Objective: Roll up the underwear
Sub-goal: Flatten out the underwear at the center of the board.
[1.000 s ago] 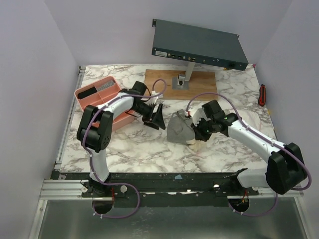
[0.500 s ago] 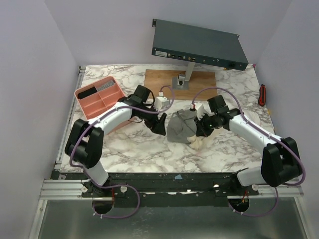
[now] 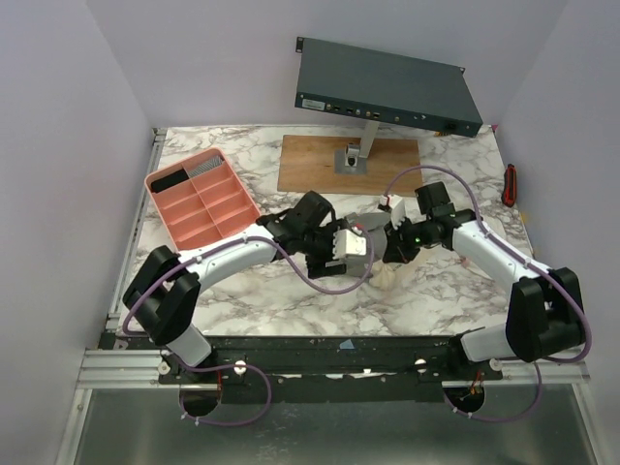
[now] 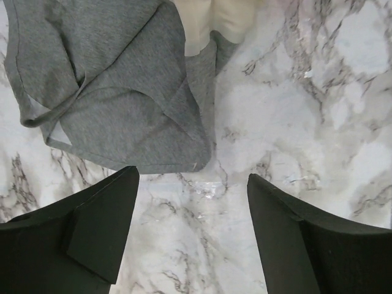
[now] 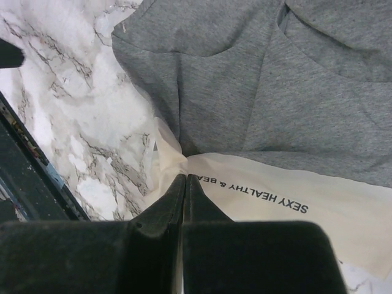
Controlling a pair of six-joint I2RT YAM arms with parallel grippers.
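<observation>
Down at the bottom of the top view, both arms reach in from the near edge of the marble table and meet at mid-frame over the underwear, a crumpled grey pair partly lifted off the stone. The left gripper hangs with its black fingers spread wide in the lower corners of its wrist view, with bare marble between them. The grey hem lies just above that gap, and neither finger touches it. The right gripper is pressed closed, its tips meeting on a fold of the cream waistband. That band carries black lettering and runs across the lower right of the right wrist view, with grey cloth bunched above it. Farther back, at the left of the table, sits a pink divided tray. Behind the centre, a wooden board bears a stand that holds up a dark flat box. A red-handled tool lies at the right edge
</observation>
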